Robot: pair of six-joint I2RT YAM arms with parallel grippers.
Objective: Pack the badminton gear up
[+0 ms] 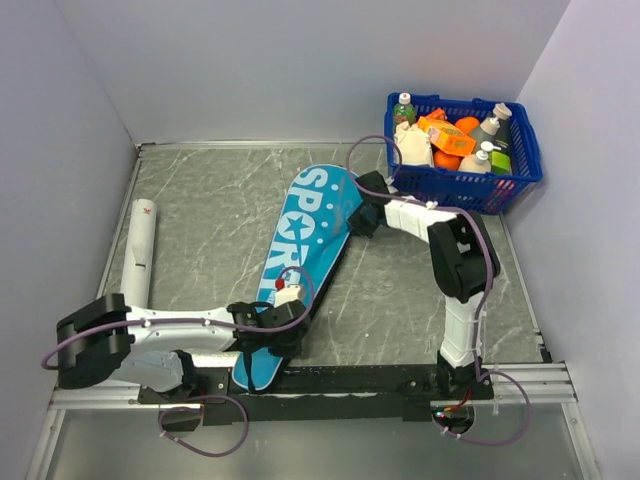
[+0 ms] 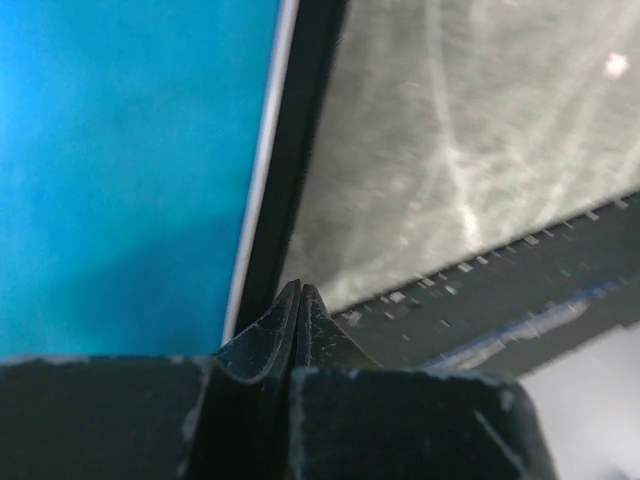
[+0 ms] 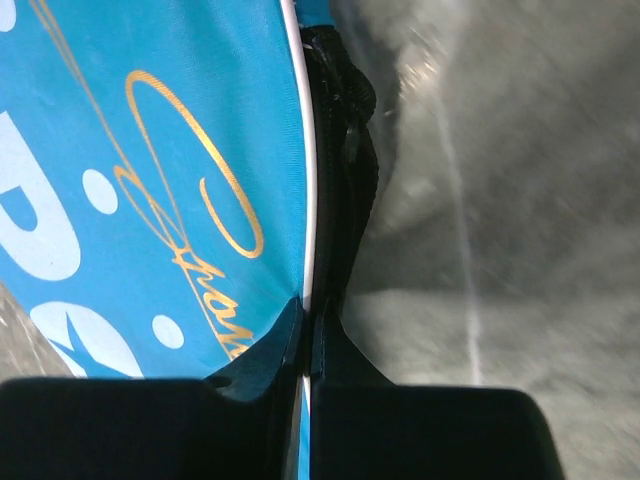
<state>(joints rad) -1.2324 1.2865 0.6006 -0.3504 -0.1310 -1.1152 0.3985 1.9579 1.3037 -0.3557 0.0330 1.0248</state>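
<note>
Top external shows me the blue bag lying slantwise across the middle of the table, wide SPORT end toward the far right corner and narrow end at the near edge. The white tube lies along the left edge, not yet packed. My right hand is clamped on the piped rim of the wide end, and my left hand is pressed together beside the black edge strip at the narrow end, though I cannot tell whether it pinches anything. I judge the step to be working the bag's edge, so next both hands must turn the bag on the table, each keeping its place on that edge.
</note>
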